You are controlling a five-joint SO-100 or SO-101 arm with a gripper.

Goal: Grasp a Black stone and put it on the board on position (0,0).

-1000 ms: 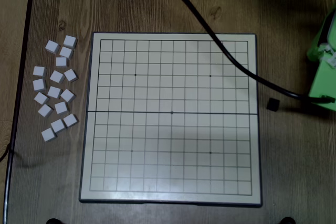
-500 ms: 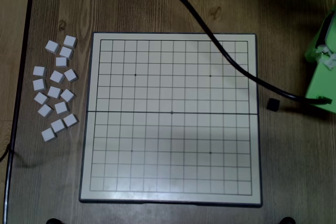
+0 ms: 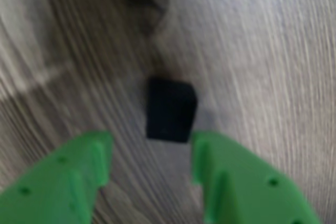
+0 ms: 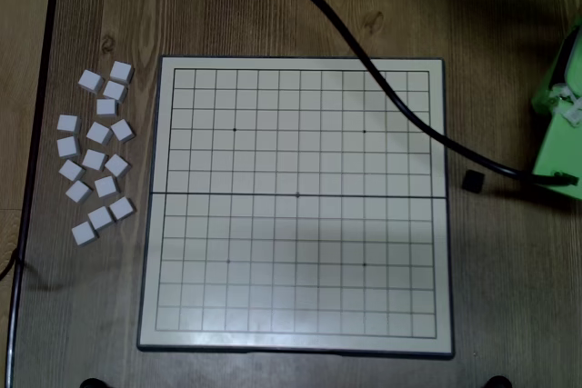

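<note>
While the gripper (image 3: 149,153) hangs with fingers spread, the Black stone (image 3: 170,109) sits on the table just beyond the tips, nearer the right-hand finger (image 3: 247,182) in the wrist view; closing now might nudge it aside.

You are looking at a hobby tabletop setup, probably at home or in a small lab, though nothing settles which. A wood-grain table (image 4: 273,6) carries a gridded game board (image 4: 296,343), loose white cubes (image 4: 95,156) beside it, and a black cable (image 4: 400,106) draped across toward green 3D-printed arm parts (image 4: 559,147).
</note>
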